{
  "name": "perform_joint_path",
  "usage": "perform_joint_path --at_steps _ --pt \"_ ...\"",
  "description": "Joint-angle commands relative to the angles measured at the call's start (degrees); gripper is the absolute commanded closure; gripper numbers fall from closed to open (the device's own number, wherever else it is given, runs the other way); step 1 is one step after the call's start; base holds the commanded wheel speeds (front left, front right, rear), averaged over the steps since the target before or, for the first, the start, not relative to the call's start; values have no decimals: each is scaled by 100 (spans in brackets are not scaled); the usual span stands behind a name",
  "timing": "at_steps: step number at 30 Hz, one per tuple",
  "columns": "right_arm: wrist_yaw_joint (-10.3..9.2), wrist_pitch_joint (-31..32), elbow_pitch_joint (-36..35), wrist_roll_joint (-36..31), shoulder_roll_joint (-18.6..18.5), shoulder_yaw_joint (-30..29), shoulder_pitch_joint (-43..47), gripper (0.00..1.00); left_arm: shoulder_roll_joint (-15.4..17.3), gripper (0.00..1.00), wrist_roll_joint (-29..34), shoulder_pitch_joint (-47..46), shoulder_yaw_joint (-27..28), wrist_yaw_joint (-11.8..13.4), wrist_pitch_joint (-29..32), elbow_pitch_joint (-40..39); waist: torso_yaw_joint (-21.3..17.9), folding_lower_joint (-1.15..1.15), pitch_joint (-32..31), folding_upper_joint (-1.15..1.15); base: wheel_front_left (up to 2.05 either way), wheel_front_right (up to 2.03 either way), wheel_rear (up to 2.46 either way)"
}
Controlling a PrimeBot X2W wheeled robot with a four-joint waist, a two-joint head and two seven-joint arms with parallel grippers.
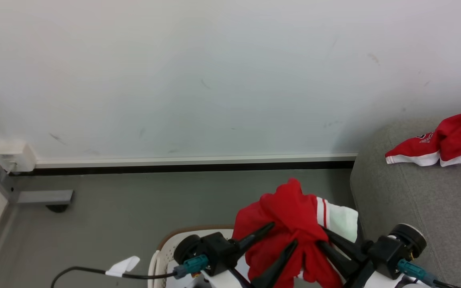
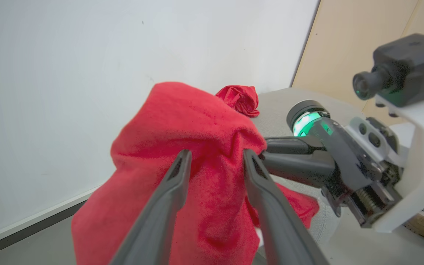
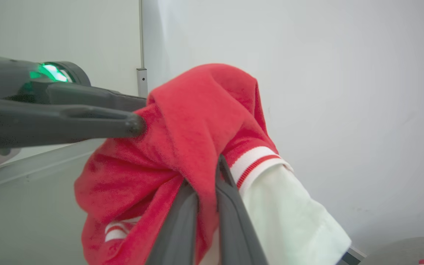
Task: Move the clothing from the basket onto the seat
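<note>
My right gripper (image 3: 207,176) is pinching a fold of the red top (image 1: 290,216), holding it up above the basket (image 1: 165,245). My left gripper (image 2: 216,152) is standing spread, a fingertip touching the cloth. Another red top (image 1: 450,140) is lying on the grey seat (image 1: 394,200) (off to my right).

One garment (image 1: 294,224) hangs above the basket (image 1: 165,256) (left of the seat (image 1: 394,208)); another garment (image 1: 446,144) lies on that seat.

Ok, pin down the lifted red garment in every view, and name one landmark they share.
Head view: lifted garment, bottom centre.
Left wrist view: centre, behind the fingers of the left gripper.
Right wrist view: centre, pinched by the right gripper.
Shared landmark: the white wall behind it.
</note>
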Motion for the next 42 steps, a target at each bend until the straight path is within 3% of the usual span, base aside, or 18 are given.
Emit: perform_joint_path --at_steps 1,11,26,34,42 --pt "-17 -51 -2 -45 -49 -111 76 100 51 0 121 -40 18 30 -46 52 -27 -1 22 0 0 0 0" --pt "-16 -44 -354 -329 -95 -1022 300 100 -47 0 140 -106 10 68 -230 472 -563 -1 261 0 0 0 0" --pt "-16 -45 -695 -712 52 -1795 489 100 -43 0 336 -576 2 15 -349 720 -1551 -1 1137 0 0 0 0" --pt "-16 -45 -863 -1030 267 -2724 392 100 2 0 473 -1100 -14 -45 -323 728 -1476 -1 1882 0 0 0 0" --pt "-16 -44 -879 -1416 380 -4500 -395 100 36 0 573 -1850 78 -36 -202 563 -1095 -1 2887 0 0 0 0"
